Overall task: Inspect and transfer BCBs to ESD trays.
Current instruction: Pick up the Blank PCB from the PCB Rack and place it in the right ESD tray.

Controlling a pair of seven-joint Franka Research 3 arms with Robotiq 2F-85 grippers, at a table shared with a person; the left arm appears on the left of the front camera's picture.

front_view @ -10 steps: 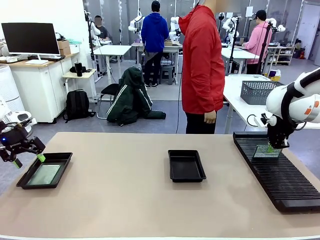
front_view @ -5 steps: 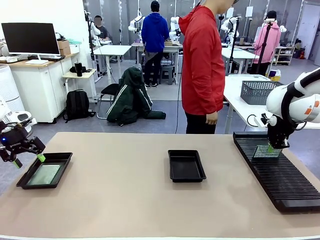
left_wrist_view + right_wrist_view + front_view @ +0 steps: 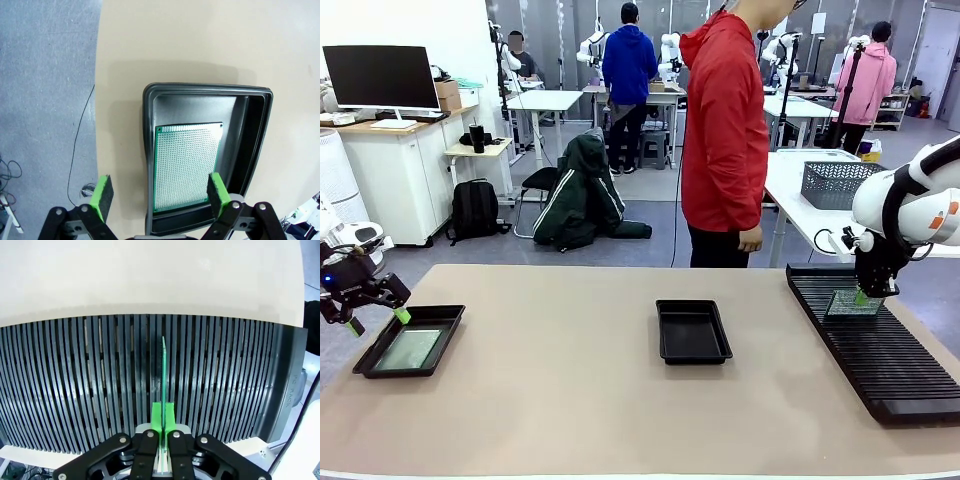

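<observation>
One pale-green BCB (image 3: 186, 167) lies flat in the left ESD tray (image 3: 445, 318) (image 3: 260, 130) at the table's left edge. My left gripper (image 3: 377, 322) (image 3: 159, 192) hangs open just above that tray's far-left corner, holding nothing. Another ESD tray (image 3: 692, 331) sits bare at the table's middle. My right gripper (image 3: 863, 295) (image 3: 163, 419) is shut on the top edge of a second BCB (image 3: 852, 303) (image 3: 163, 367), which stands upright, edge-on, in a slot of the black ribbed rack (image 3: 880, 350) (image 3: 75, 380).
A person in a red jacket (image 3: 725, 130) stands at the table's far side, hands down by the thighs. A dark mesh basket (image 3: 832, 184) sits on a white table behind the rack. Bare tabletop (image 3: 560, 380) stretches between the two trays and toward the rack.
</observation>
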